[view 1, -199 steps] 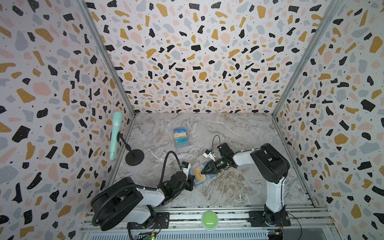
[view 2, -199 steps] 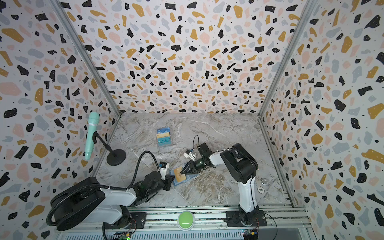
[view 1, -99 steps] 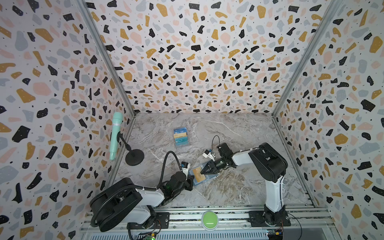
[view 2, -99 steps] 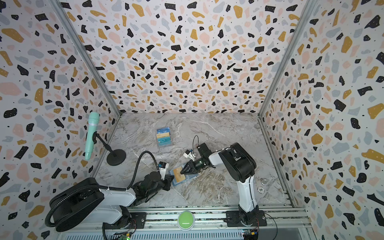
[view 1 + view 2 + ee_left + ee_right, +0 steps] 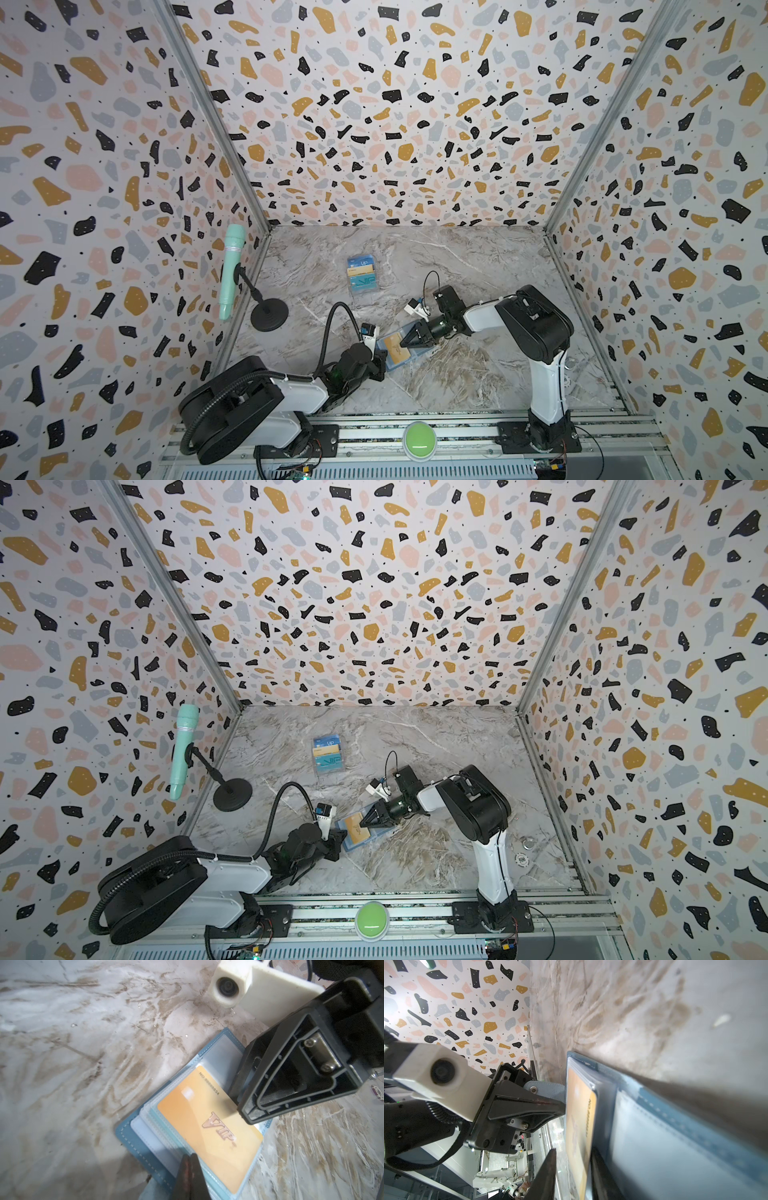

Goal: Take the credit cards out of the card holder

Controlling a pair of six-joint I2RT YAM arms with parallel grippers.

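The slate-blue card holder point(image 5: 394, 366) lies open on the marble floor, front centre in both top views. A golden-yellow credit card point(image 5: 207, 1126) marked VIP sits in its top clear sleeve. My left gripper point(image 5: 190, 1157) is shut, and its tips press on the sleeves at the holder's near edge point(image 5: 128, 1138). My right gripper point(image 5: 574, 1151) reaches in from the right. Its jaws stand apart astride the gold card's point(image 5: 581, 1105) far edge: one finger lies against the sleeve, the other is a little off. The snap tab point(image 5: 542, 1089) shows behind the left gripper's tip point(image 5: 563, 1105).
A clear tiered rack point(image 5: 361, 274) holding blue and gold cards stands behind the holder. A mint microphone point(image 5: 232, 270) on a black stand point(image 5: 269, 313) is at the left wall. A chip point(image 5: 523, 858) and a ring point(image 5: 528, 843) lie by the right arm's base.
The right gripper's jaws have narrowed around the gold card's edge. Both arms and the holder have stayed nearly where they were.
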